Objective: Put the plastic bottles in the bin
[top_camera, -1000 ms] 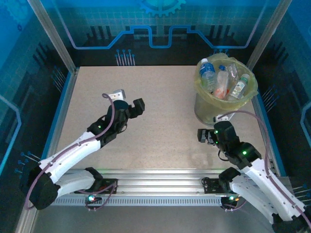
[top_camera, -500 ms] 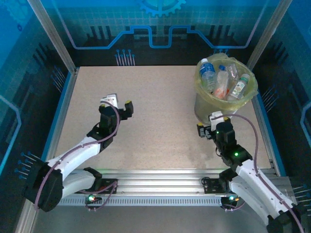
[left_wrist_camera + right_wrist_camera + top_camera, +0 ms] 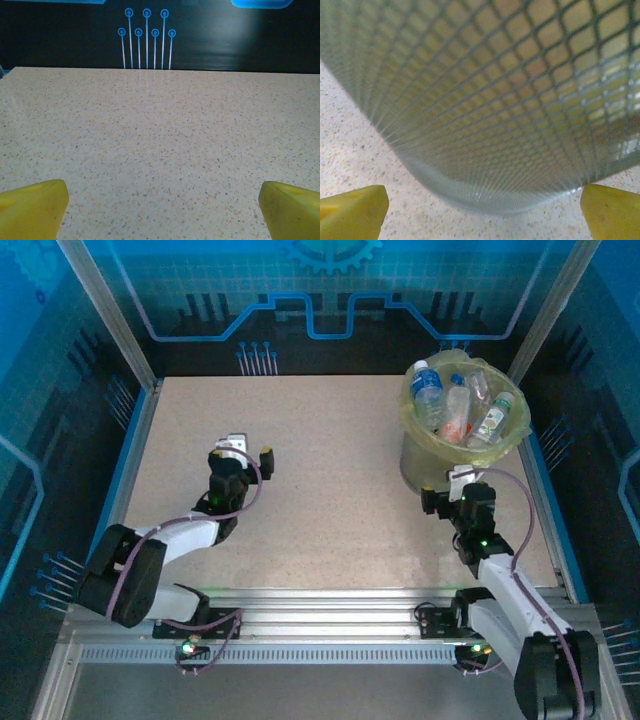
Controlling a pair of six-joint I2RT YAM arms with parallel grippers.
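Plastic bottles [image 3: 458,410] stand crowded in the bin [image 3: 412,405]. They look light, thin-walled and slick, so pinch one gently at mid-body. Your left gripper [image 3: 160,210] and right gripper [image 3: 480,210] both gape wide, holding nothing.

Speckled beige tabletop [image 3: 330,460], edged by aluminium rails [image 3: 330,602], enclosed by dark walls [image 3: 200,280] printed with blue circuit lines.
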